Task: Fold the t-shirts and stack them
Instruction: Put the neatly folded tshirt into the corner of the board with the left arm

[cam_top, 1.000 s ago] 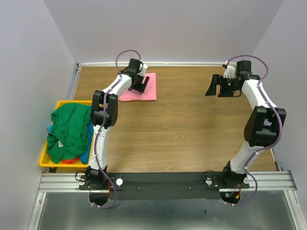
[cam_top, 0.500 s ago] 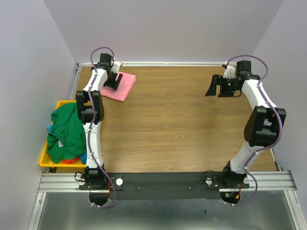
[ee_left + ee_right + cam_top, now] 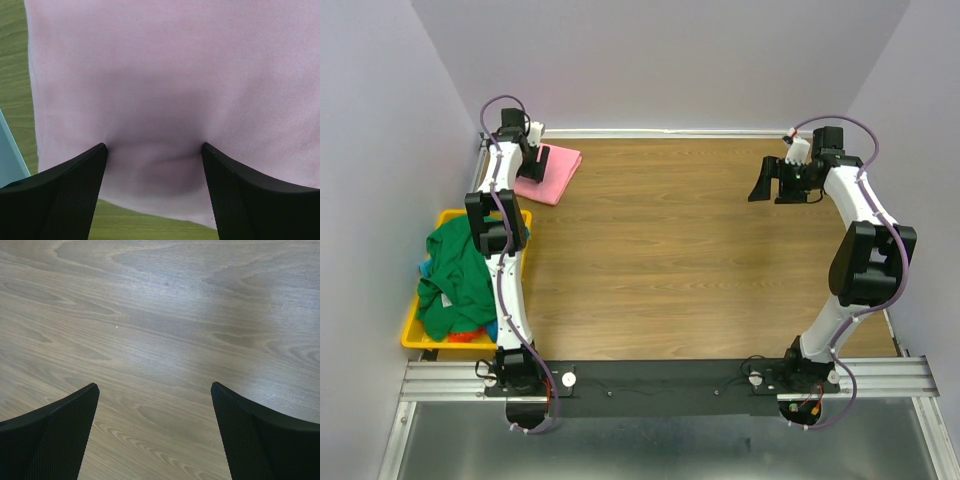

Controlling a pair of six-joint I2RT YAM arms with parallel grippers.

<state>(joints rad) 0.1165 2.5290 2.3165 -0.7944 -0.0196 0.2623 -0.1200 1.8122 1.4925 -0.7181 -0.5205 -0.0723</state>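
Observation:
The folded pink t-shirt [image 3: 552, 173] lies flat in the far left corner of the table. My left gripper [image 3: 532, 165] is open on top of it, and in the left wrist view [image 3: 154, 148] both fingertips [image 3: 95, 152] press down into the pink cloth [image 3: 175, 75], which dents between them. A green t-shirt [image 3: 460, 272] is heaped in the yellow bin [image 3: 418, 340], with bits of blue [image 3: 501, 326] and orange [image 3: 470, 337] showing under it. My right gripper [image 3: 766, 182] is open and empty above bare wood at the far right, as the right wrist view [image 3: 155, 390] also shows.
The yellow bin stands at the table's left edge beside the left arm. Walls close in the table at the back and on both sides. A metal rail [image 3: 670, 375] carries both arm bases at the near edge.
My left gripper has swept left toward the far left corner, and the pink t-shirt has slid and turned with it. The right arm has not moved.

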